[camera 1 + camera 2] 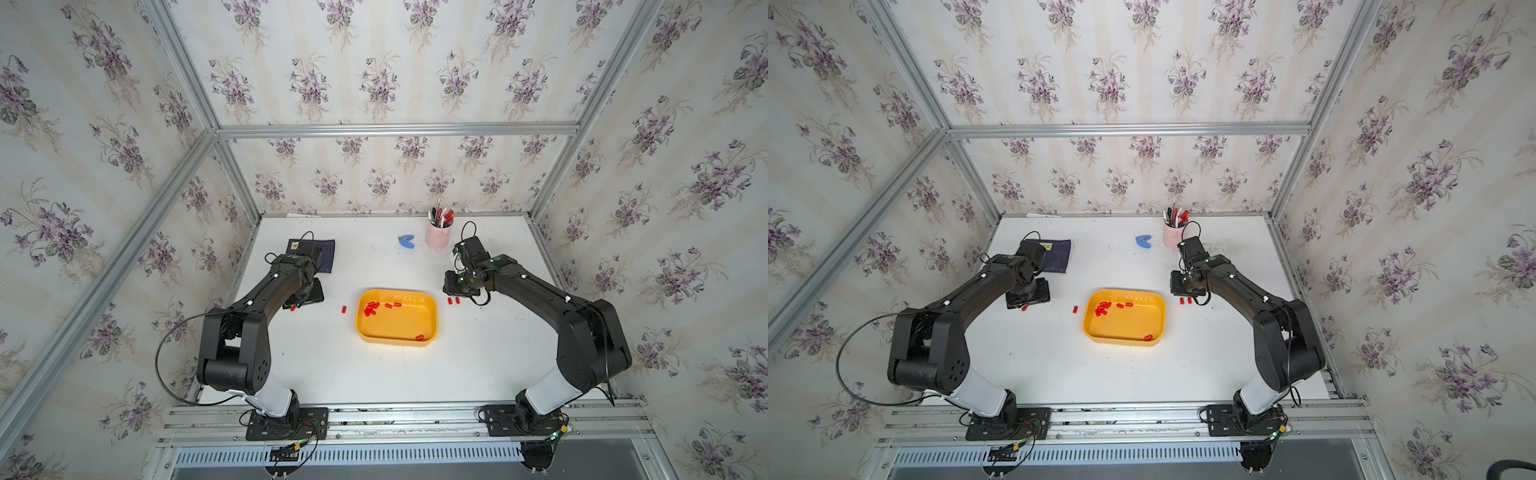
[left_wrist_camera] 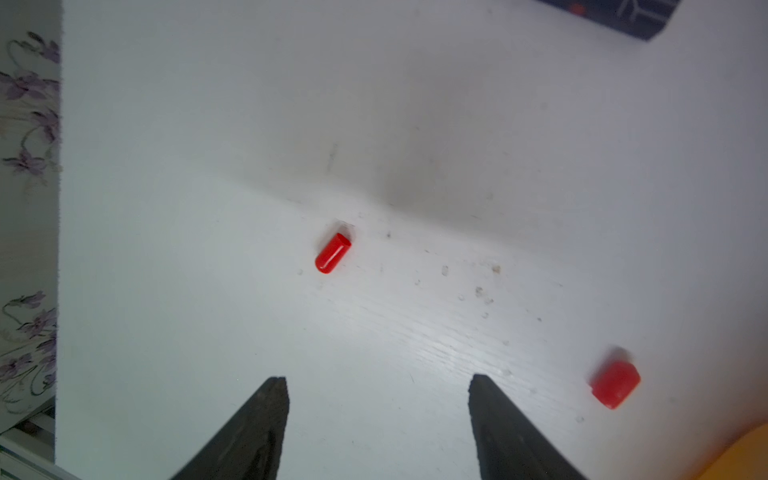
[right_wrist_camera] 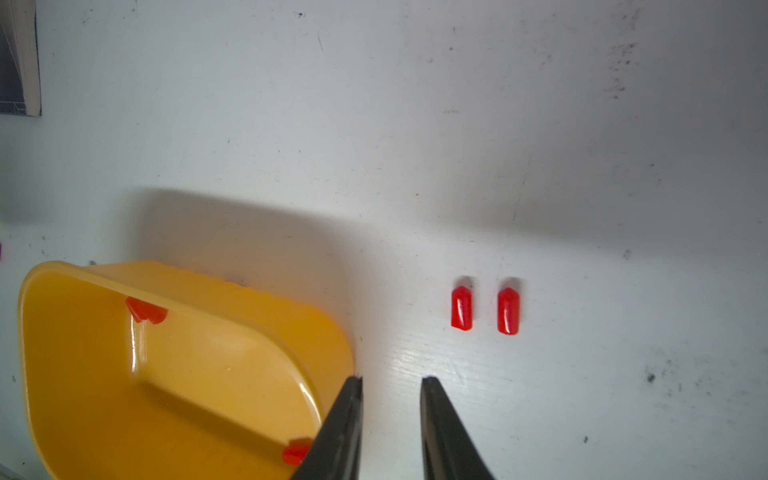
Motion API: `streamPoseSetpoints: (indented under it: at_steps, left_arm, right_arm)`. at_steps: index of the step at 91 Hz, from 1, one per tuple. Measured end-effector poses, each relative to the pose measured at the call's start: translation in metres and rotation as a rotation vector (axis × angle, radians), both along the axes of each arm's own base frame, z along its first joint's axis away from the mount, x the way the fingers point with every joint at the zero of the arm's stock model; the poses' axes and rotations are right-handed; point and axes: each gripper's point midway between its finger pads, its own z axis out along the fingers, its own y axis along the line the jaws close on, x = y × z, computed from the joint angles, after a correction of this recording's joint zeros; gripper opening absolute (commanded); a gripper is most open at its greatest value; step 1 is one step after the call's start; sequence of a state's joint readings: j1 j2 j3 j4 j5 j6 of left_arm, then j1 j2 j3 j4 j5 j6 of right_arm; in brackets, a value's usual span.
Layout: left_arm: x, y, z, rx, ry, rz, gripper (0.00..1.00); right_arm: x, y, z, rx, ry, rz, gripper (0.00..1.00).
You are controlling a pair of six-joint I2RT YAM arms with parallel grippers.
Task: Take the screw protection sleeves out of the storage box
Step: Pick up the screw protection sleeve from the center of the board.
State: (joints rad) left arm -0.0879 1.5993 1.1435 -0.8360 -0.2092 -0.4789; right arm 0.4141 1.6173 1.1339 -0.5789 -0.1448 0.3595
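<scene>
Looked like a robotics lab cell: boxed in by aluminium rails (image 1: 397,129) and floral wallpaper panels (image 1: 374,75), white table (image 1: 374,374) inside, left arm (image 1: 232,353) bolted at seven o'clock, right arm (image 1: 590,353) at five.

In both top views the whole table (image 1: 374,374) is seen from high above its near edge, steeply downward (the two views are nearly equal). Each wrist view is taken close above the tabletop. The yellow tray (image 3: 249,299) and two red sleeves (image 3: 461,308) are shared with the right wrist view; two other sleeves (image 2: 333,253), with the left.
</scene>
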Motion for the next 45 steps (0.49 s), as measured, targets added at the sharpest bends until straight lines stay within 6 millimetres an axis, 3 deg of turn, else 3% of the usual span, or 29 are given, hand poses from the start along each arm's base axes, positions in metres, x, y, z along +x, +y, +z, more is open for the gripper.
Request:
streamPoseSetpoints:
  at_steps: [4, 12, 18, 33, 45]
  left_arm:
    - [0.005, 0.014, 0.004, 0.001, -0.016, 0.044, 0.67]
    - [0.014, 0.05, 0.001, -0.003, -0.027, 0.156, 0.41]
    - [0.016, 0.076, -0.008, -0.005, -0.013, 0.233, 0.29]
    - [0.025, 0.114, -0.033, -0.042, 0.021, 0.322, 0.13]
    - [0.03, 0.135, -0.047, -0.07, 0.03, 0.365, 0.11]
  right_arm:
    - [0.0, 0.0, 0.0, 0.001, 0.002, 0.001, 0.29]
    - [0.0, 0.001, -0.002, 0.003, 0.003, 0.002, 0.29]
    - [-0.001, 0.001, -0.004, 0.003, 0.01, 0.004, 0.29]
    - [-0.002, 0.003, -0.007, 0.013, 0.022, 0.01, 0.29]
    - [-0.002, 0.005, -0.007, 0.023, 0.022, 0.014, 0.29]
